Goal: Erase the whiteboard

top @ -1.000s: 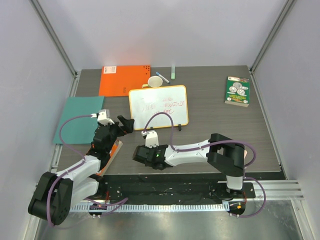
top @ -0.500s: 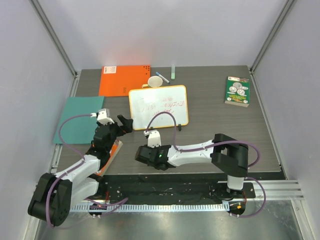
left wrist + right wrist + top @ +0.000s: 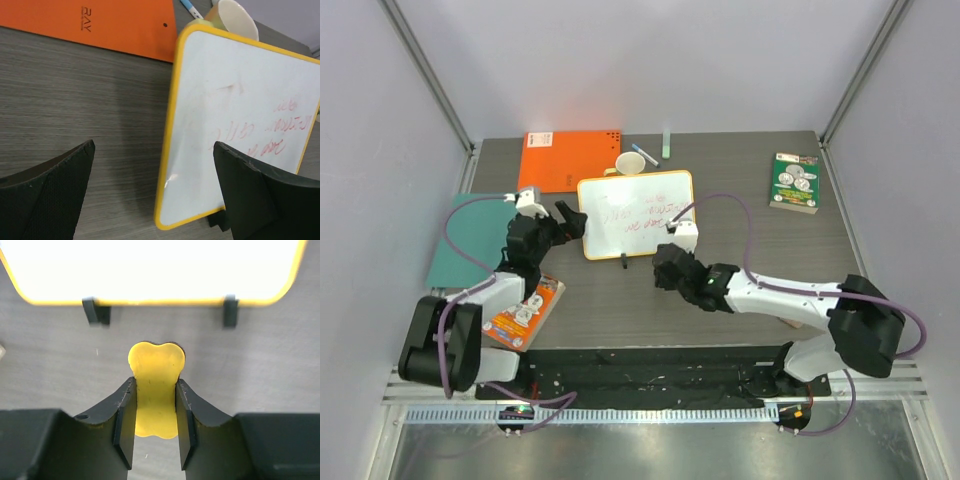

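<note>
The whiteboard (image 3: 636, 213) has a yellow rim and black feet and stands at the table's middle, with red scribbles on it. My left gripper (image 3: 572, 222) is open and empty at the board's left edge. In the left wrist view the board's (image 3: 240, 125) lower left corner lies between the open fingers of that gripper (image 3: 152, 150). My right gripper (image 3: 662, 262) is just in front of the board's lower edge. In the right wrist view that gripper (image 3: 155, 385) is shut on a yellow eraser (image 3: 156, 365), a short way from the board (image 3: 150, 265).
An orange notebook (image 3: 570, 160), a cup (image 3: 631, 163) and a marker (image 3: 645, 155) lie behind the board. A teal sheet (image 3: 470, 240) is at the left, an orange packet (image 3: 525, 305) is under the left arm, and a green book (image 3: 794, 182) is at the back right.
My right arm has swung from the front left to the right and up to the board's lower edge. My left gripper has moved up towards the board's left edge.
</note>
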Tool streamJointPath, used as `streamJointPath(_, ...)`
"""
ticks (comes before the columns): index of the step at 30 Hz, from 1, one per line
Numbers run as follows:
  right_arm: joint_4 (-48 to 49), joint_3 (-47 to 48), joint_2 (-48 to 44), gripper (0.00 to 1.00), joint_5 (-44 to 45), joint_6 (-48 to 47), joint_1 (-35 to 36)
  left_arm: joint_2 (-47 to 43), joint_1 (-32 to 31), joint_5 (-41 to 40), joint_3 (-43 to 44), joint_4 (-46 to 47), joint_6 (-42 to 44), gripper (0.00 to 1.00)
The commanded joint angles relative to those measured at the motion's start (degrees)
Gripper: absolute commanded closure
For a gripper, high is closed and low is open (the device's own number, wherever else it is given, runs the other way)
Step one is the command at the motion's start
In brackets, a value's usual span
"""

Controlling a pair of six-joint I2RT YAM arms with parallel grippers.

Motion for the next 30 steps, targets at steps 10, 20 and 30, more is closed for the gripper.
streamJointPath(10,11.3,2.7,-3.3,0.99,-12.1,-17.3,-11.9,20.1,7.9,26.6,3.7,28.2,-8.2,0.00)
streamJointPath(20,14.9,1.6,-0.8,0.99,-15.1,-15.4,-12.8,24.4,8.2,27.7,3.8,35.5,-12.1,0.00)
streamJointPath(30,14.2,1.9,-1.8,0.99,-15.5,-15.5,-12.8,24.6,8.2,28.0,5.4,34.3,-11.7,0.00)
